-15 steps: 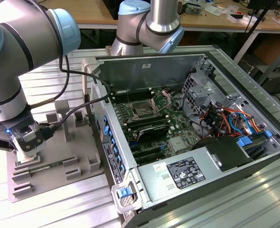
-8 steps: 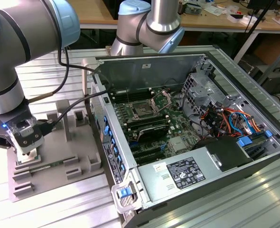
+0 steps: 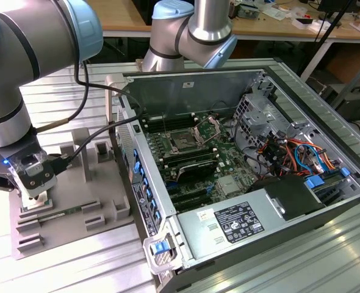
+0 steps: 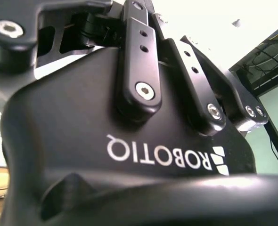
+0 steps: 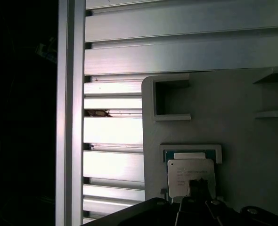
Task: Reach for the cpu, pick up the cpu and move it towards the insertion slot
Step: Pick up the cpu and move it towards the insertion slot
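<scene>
**Gripper low over the cpu in its grey holder, outside the open case**

The gripper (image 3: 36, 194) hangs at the exterior view's left, down close over a grey moulded holder (image 3: 85, 201) that lies on the slatted aluminium table (image 3: 64, 268). It is closed; whether it has hold of anything, I cannot tell. In the first wrist view its dark tip (image 5: 199, 190) overlaps one edge of the cpu (image 5: 183, 174).

The cpu lies flat in the holder (image 5: 252, 155), silvery metal top up. On its side away from the gripper, a raised pale rim (image 5: 191, 149) wraps round three sides. The chip is close to square, so it has no clear long axis; its edges run parallel to that rim and to the holder's edge. An empty pocket (image 5: 169, 99) lies further along the same holder.

A narrow green memory stick (image 3: 61, 213) lies in the holder near the gripper, towards the exterior view's right. A black cable (image 3: 88, 143) loops from the arm towards the case.

The open computer case (image 3: 326, 213) fills the exterior view's centre and right. Its upright side wall (image 3: 137, 177) stands between the holder and the board inside. The insertion slot (image 3: 183, 142) is on the green board, well apart from the cpu, with its metal bracket (image 3: 208, 128) tilted up at the far side. A silver power supply (image 3: 229, 226) lies at the near end, and orange and blue cables (image 3: 296, 152) bunch at the right.
</scene>
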`<state>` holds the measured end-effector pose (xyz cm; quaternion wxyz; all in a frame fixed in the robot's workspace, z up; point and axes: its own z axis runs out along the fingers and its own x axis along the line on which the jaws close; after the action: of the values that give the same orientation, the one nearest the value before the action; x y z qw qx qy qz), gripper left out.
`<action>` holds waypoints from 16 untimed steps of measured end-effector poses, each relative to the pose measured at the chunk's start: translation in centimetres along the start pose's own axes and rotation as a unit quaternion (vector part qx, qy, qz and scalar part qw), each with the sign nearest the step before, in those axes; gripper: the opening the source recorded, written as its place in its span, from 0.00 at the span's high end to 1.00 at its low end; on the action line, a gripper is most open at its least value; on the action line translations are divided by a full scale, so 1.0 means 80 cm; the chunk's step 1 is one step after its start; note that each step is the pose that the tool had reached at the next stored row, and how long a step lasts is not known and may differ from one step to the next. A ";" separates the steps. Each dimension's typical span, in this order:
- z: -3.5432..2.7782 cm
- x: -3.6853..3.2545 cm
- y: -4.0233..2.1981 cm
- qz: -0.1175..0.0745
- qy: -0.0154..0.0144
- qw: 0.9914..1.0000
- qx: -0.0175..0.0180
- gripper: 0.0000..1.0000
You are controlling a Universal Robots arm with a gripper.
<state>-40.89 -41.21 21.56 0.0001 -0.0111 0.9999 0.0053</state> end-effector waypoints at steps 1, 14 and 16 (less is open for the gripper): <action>0.0000 0.0000 0.0000 0.000 0.000 1.000 0.000 0.89; 0.0004 0.0000 0.0000 0.000 0.000 1.000 0.000 0.40; 0.0005 0.0000 0.0000 0.000 0.000 1.000 0.000 0.40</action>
<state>-40.89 -41.21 21.52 0.0002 -0.0111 0.9999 0.0053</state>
